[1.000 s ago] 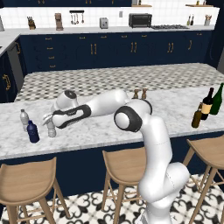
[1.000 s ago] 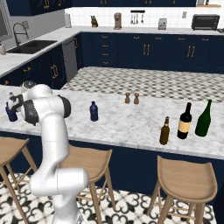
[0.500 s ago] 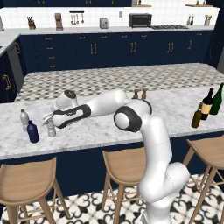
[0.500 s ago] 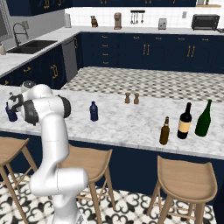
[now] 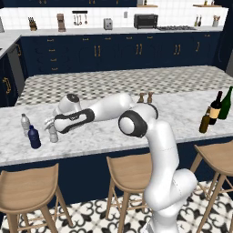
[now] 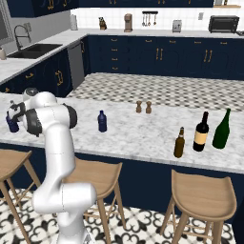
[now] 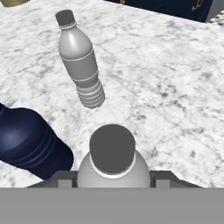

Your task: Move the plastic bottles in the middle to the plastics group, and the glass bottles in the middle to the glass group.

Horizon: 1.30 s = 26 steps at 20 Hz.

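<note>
Half-open gripper point(image 7: 112, 177), jaws set to either side of the clear bottle point(image 7: 112, 159) just under its cap, apparently closed on its body: a width that suits a stubby bottle, not an empty pinch. Held upright, base at or just above the counter point(image 7: 170, 87); cannot tell which.

Straight ahead of the hand, apart from it, a second clear bottle point(image 7: 81, 65). Close on the hand's left in the hand view, nearly touching the held one, a navy bottle point(image 7: 30, 144). Evidently the plastics group, which explains the arm stretched low and far across the marble: the held bottle brought beside its own kind, near enough to read as one cluster, not so near as to knock a neighbour.

Likely the set-down step; release and a straight lift away would fit, with care for the navy bottle beside the fingers.

Well behind the hand, back along the arm, another navy bottle point(image 6: 101, 121) alone mid-counter, not yet sorted. Farther off the same way, a slim brown bottle point(image 6: 179, 143) standing just short of the dark wine bottle point(image 6: 201, 132) and the green wine bottle point(image 6: 221, 129), perhaps close enough to count as grouped, perhaps not.
</note>
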Tool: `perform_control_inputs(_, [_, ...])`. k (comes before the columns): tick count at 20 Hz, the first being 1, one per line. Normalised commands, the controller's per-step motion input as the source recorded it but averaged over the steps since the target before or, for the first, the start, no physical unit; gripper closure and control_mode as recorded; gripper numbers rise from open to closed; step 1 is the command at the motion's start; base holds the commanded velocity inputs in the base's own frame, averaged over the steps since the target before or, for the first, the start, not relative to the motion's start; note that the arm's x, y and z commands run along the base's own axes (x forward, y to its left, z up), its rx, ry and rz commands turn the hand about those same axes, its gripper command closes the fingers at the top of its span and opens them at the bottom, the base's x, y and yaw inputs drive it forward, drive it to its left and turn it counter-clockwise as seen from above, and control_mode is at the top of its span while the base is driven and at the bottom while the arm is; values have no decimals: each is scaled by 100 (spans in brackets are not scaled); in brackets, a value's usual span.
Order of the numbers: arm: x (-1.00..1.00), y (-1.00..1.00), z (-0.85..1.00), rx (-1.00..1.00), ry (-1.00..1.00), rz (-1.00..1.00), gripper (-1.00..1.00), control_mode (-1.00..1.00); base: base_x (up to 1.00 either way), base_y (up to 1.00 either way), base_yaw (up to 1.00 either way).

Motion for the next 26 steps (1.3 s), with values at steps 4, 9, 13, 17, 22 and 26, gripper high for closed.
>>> perform_control_inputs(4, [0, 0, 0, 0, 0, 0, -100, -100, 0, 0, 0])
perform_control_inputs(9, [0, 0, 0, 0, 0, 0, -100, -100, 0, 0, 0])
perform_control_inputs(13, [-3, -6, 1, 0, -4, -4, -100, -100, 0, 0, 0])
perform_control_inputs(17, [-54, -81, 19, 0, -4, -5, -100, -100, 0, 0, 0])
perform_control_inputs(22, [-63, -100, 5, 0, -4, -2, -100, -100, 0, 0, 0])
perform_control_inputs(26, [-45, -99, 0, 0, -2, -11, -100, -100, 0, 0, 0])
